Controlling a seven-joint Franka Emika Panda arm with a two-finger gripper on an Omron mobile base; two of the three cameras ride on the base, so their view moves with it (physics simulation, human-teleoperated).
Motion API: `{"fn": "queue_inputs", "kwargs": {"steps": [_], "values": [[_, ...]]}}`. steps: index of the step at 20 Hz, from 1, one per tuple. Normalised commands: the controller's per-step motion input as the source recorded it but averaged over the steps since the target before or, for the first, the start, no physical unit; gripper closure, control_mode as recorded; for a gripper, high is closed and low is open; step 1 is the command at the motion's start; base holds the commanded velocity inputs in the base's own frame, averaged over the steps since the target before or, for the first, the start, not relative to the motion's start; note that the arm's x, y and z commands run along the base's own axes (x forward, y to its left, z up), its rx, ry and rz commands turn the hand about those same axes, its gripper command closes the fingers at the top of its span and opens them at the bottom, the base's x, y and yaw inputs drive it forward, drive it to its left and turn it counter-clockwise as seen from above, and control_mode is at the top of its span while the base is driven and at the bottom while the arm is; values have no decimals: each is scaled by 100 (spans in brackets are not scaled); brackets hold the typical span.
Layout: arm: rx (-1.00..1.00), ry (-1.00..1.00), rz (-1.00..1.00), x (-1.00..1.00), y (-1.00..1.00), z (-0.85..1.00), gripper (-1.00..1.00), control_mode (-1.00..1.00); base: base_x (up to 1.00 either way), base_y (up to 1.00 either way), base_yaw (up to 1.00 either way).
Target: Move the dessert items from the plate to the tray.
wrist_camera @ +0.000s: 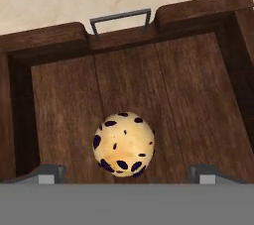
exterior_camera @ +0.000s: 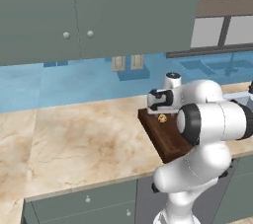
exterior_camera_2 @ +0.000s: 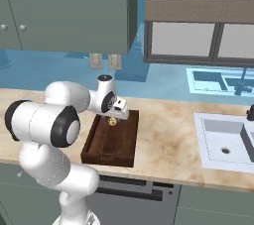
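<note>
Tool [wrist_camera: 124,173] hung over the far end of the tray [wrist_camera: 198,95], its two dark tips spread wide with nothing between them. On the tray floor just beneath lay one dessert item [wrist_camera: 124,143], a round tan-yellow piece with dark specks, resting on the wood and free of both tips. Being round, it showed no long axis or heading. Beyond it, the tray's dark grey metal handle [wrist_camera: 120,21] stood at the end wall. The tray sat on the marble desk [exterior_camera: 79,139] with its long axis running from near to far, left of the white sink [exterior_camera_2: 225,142].
</note>
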Motion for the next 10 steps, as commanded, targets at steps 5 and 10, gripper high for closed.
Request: {"fn": "queue_inputs", "kwargs": {"steps": [5,10], "values": [[0,-2,0,-52,0,62,-100,-100,0,0,0],[0,0,0,-61,0,38,-100,-100,0,0,0]]}}
